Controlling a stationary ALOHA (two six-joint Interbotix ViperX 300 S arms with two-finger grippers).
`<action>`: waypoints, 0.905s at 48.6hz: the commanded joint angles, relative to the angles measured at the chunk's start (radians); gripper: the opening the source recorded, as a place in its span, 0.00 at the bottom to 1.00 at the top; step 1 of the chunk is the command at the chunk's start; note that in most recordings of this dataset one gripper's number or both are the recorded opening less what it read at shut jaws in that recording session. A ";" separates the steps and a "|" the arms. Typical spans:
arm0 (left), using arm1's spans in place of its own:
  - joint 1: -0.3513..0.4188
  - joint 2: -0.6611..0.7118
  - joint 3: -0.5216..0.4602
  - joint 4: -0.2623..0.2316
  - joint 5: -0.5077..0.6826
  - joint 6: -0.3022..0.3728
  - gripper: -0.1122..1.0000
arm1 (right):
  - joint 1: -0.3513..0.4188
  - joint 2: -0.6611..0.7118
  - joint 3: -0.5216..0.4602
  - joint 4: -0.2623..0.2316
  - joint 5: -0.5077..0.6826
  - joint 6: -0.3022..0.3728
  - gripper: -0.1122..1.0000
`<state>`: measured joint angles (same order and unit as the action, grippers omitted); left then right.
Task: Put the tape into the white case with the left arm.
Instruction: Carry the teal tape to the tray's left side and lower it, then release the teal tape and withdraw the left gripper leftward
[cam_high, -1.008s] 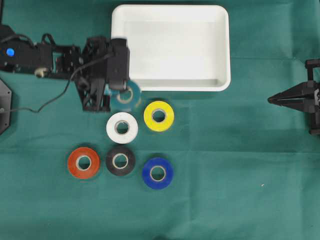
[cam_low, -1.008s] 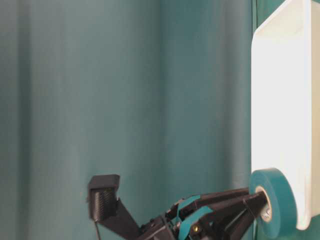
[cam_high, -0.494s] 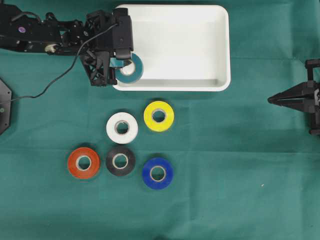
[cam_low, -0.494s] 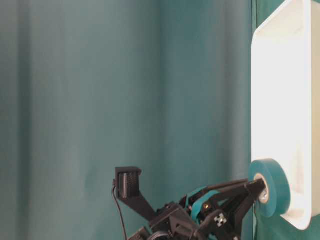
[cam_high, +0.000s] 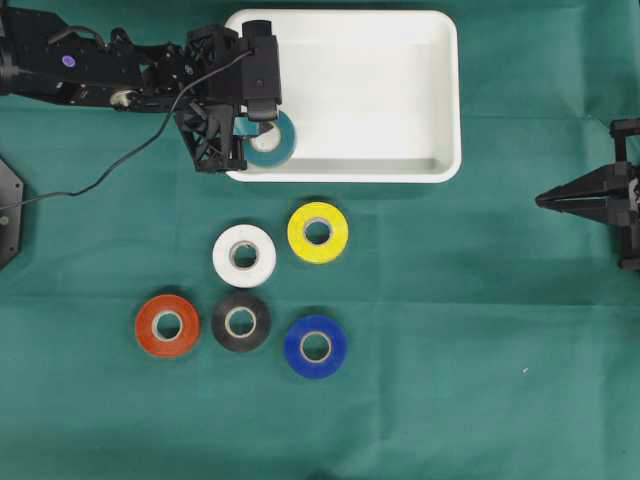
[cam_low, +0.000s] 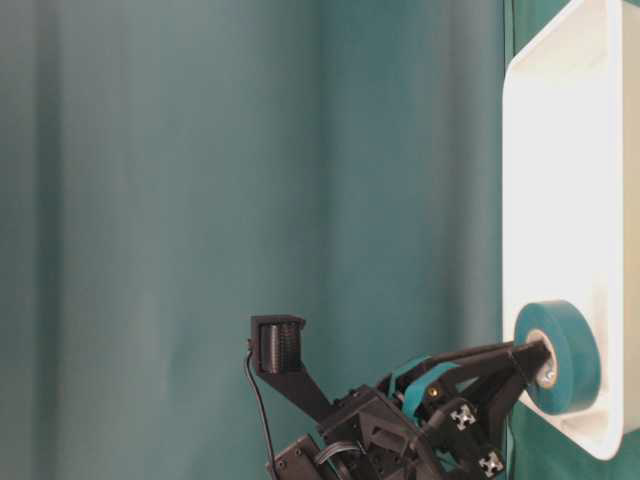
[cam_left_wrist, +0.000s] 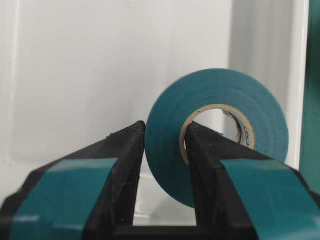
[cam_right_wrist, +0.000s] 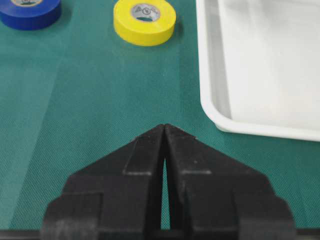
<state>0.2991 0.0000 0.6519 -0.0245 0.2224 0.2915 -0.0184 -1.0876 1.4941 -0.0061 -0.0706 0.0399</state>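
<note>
The teal tape (cam_high: 274, 142) hangs over the near-left corner of the white case (cam_high: 380, 90), inside its rim. My left gripper (cam_left_wrist: 165, 131) is shut on the tape (cam_left_wrist: 220, 125), one finger inside the core and the other outside the roll's wall. From table level the tape (cam_low: 560, 358) sits close to the floor of the case (cam_low: 560, 150); whether it touches I cannot tell. My right gripper (cam_high: 545, 200) rests at the far right, shut and holding nothing (cam_right_wrist: 164, 127).
Five loose rolls lie on the green cloth in front of the case: yellow (cam_high: 317, 232), white (cam_high: 244, 256), red (cam_high: 167, 325), black (cam_high: 240, 321), blue (cam_high: 315, 346). The left arm's cable trails left across the cloth.
The left arm carried the teal tape from the near rim of the case, in and down into the case's near-left corner. The right arm stayed still.
</note>
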 joint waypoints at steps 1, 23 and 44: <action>0.003 -0.015 -0.020 0.002 -0.015 -0.002 0.34 | -0.002 0.009 -0.011 0.000 -0.011 0.000 0.02; 0.002 -0.055 0.021 0.002 -0.017 -0.008 0.98 | -0.002 0.009 -0.006 -0.002 -0.017 0.000 0.02; -0.120 -0.252 0.153 -0.003 -0.017 -0.014 0.98 | -0.002 0.009 -0.006 -0.002 -0.015 0.000 0.02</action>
<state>0.2148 -0.1887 0.7961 -0.0230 0.2117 0.2807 -0.0184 -1.0876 1.4987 -0.0061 -0.0767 0.0399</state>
